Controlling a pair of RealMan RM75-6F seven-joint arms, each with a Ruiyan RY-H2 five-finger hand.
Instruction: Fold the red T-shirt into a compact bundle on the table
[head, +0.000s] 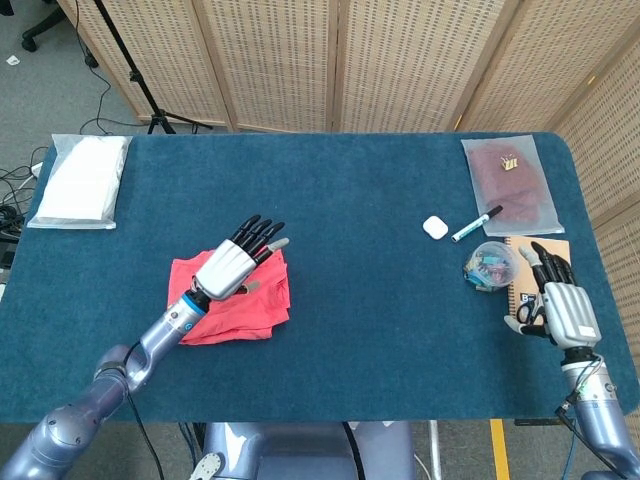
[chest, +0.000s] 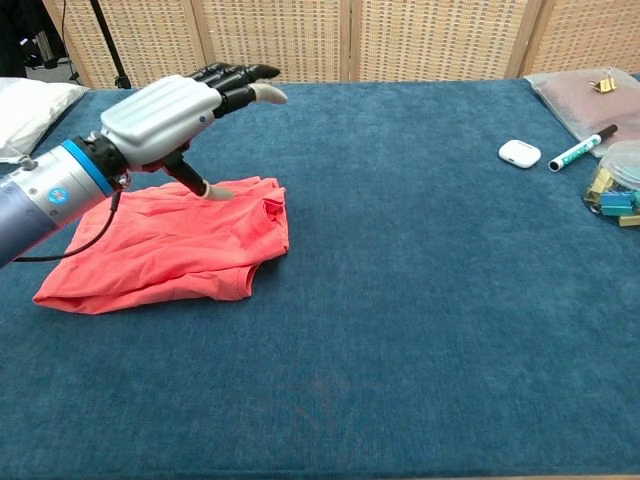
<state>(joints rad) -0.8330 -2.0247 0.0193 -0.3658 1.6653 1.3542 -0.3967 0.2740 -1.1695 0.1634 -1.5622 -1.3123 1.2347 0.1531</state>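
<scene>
Red T-shirt (head: 235, 305) lies lower left of centre in the head view, already a rough squarish bundle, flat on the blue table (head: 350, 210). Layered hem edges show along its right side in the chest view; looks folded more than once, though the bundle is loose rather than tight.

Left hand (head: 232, 265) hangs over the shirt's upper right part, palm down, fingers (chest: 240, 74) stretched forward and close together, thumb dropped toward the cloth. It holds nothing. Likely poised either to press the bundle flat or to reach the far edge for another fold.

Right hand (head: 558, 303) sits at lower right, fingers loosely spread and empty, beside a notebook (head: 530, 270); parked out of the way, I judge.

Chest view gives the gap: palm clearly above the cloth, thumb tip several centimetres off the fabric. Head view flattens that, but alone shows the right hand and the shirt's full outline.
</scene>
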